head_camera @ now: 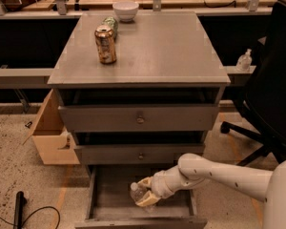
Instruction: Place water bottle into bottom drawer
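The water bottle (137, 192), small and clear with a white cap pointing left, is held in my gripper (146, 193) low inside the open bottom drawer (109, 187). The gripper is shut on the bottle, its cream fingers above and below it. My white arm (219, 171) reaches in from the right. The bottle sits near the drawer's middle, close to its grey floor; I cannot tell whether it touches the floor.
A gold-brown can (106, 44), a green can (109, 23) and a white bowl (125, 10) stand on the grey cabinet top (157, 51). Two knobbed drawers (139, 119) are above. A cardboard box (50, 137) stands at left, a black office chair (271, 94) at right, a cable on the floor.
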Motion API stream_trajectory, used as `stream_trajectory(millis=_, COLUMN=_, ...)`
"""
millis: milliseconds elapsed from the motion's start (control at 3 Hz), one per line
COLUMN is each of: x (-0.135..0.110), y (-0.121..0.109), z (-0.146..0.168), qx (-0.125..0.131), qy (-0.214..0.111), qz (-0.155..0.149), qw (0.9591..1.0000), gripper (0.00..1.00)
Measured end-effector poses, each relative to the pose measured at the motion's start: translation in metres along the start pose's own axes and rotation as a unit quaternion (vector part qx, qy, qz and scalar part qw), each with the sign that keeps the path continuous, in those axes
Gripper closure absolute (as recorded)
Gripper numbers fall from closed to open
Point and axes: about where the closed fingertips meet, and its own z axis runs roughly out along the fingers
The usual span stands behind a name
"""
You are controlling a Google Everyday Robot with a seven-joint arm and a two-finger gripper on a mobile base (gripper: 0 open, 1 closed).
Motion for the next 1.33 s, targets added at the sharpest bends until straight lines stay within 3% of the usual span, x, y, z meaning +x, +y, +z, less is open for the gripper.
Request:
stream_trajectory(millis=333, x=0.026, y=0.004, z=0.028, qx=0.007, qy=-0.014, qz=0.025, qw=0.9996, gripper=1.0)
stream_trajectory(millis=1333, x=0.073, y=-0.015, z=0.081, qx=0.054, qy=-0.061, qz=0.028, qw=0.9963, gripper=1.0)
